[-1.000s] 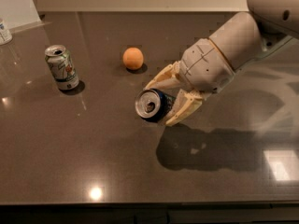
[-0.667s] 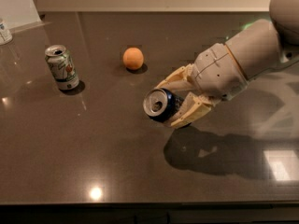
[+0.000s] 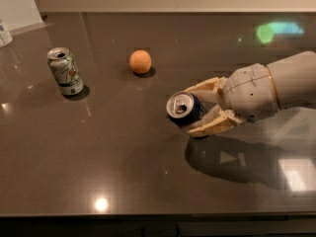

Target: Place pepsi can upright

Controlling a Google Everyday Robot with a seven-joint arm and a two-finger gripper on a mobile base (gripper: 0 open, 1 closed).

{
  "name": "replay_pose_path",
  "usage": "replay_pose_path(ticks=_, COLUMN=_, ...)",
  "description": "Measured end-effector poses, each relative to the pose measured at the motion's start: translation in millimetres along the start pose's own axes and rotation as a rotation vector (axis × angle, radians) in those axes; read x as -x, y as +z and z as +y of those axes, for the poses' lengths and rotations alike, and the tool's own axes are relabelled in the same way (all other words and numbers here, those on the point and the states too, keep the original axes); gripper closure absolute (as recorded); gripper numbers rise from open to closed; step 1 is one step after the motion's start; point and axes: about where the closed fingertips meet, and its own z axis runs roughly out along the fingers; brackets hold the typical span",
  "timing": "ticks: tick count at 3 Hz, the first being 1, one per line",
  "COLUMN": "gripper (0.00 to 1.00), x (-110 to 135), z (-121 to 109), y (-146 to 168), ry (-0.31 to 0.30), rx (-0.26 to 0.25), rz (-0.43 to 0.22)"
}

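The pepsi can point(image 3: 183, 111) is dark blue with a silver top and lies tilted, its opened top facing left and toward the camera. My gripper point(image 3: 197, 108) comes in from the right and is shut on the can, one cream finger above it and one below. The can is held just over the dark tabletop point(image 3: 123, 157), right of centre; whether it touches the surface I cannot tell.
A white and green can point(image 3: 65, 71) stands upright at the left. An orange ball point(image 3: 140, 61) lies behind the centre. A white container point(image 3: 5, 32) is at the far left edge. The table's front edge runs along the bottom.
The arm has drawn back to the right with the can in its grip, and the can's top now tips more upward and to the left.
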Motion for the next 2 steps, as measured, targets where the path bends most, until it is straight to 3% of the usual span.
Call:
replay_pose_path(ticks=1, gripper=1.0, x=-7.3, z=-8.7, y=-10.0, ry=0.023, rx=-0.092, rz=-0.089)
replay_pose_path(ticks=2, gripper=1.0, x=-9.9, z=-17.8, y=-18.3, ry=0.024, rx=-0.141, rz=-0.144)
